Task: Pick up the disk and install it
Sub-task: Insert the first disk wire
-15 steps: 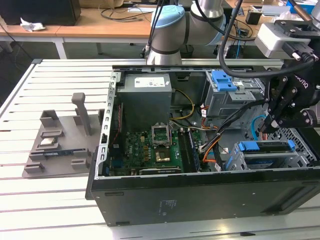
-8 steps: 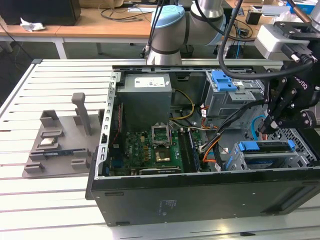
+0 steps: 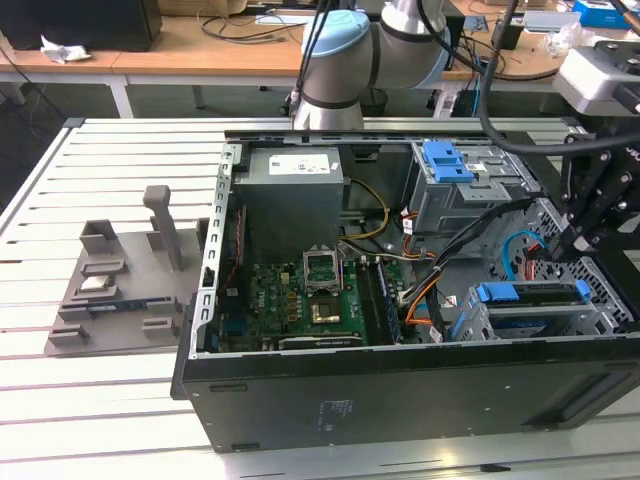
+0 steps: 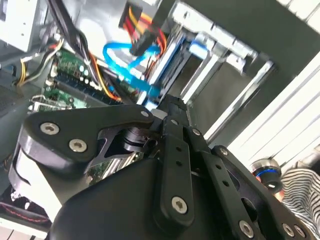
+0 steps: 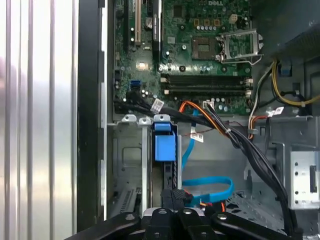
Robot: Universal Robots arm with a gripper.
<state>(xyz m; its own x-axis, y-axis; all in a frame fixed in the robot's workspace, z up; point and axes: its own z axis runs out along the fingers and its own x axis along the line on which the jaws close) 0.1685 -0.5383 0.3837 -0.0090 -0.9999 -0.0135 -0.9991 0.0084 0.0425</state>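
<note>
Apparently the job is most of the way through. In the exterior view the disk [image 3: 530, 293] sits on edge in the lower drive cage [image 3: 612, 300], at the exterior view's right of the open computer case [image 3: 400, 390]. Its blue bracket is uppermost, about level with the cage's rim. Whether it is pushed fully home I cannot tell. The claw [image 3: 575, 242] hangs just over the far end of that bracket, and whether they touch is unclear. The case lies on the slatted counter [image 3: 100, 420]. It also holds a green circuit board [image 3: 300, 300], a grey power box [image 3: 295, 190], bundled cables and an upper cage with a blue latch [image 3: 447, 160] on top. Beside the case, a grey tray [image 3: 70, 335] carries a small silver chip [image 3: 95, 283].

In the second wrist view the claw [image 4: 170, 106] points down into the case, toward a looped blue cable [image 4: 120, 60] and the cage's bare metal frame [image 4: 215, 50].

In the first wrist view the claw [image 5: 175, 197] looks pressed together, with nothing between its tips that I can make out. It sits right above the disk [image 5: 165, 145], whose blue bracket end stands up from the cage slot. The blue cable [image 5: 210, 185] curls just beside it, and the circuit board [image 5: 200, 50] lies beyond
</note>
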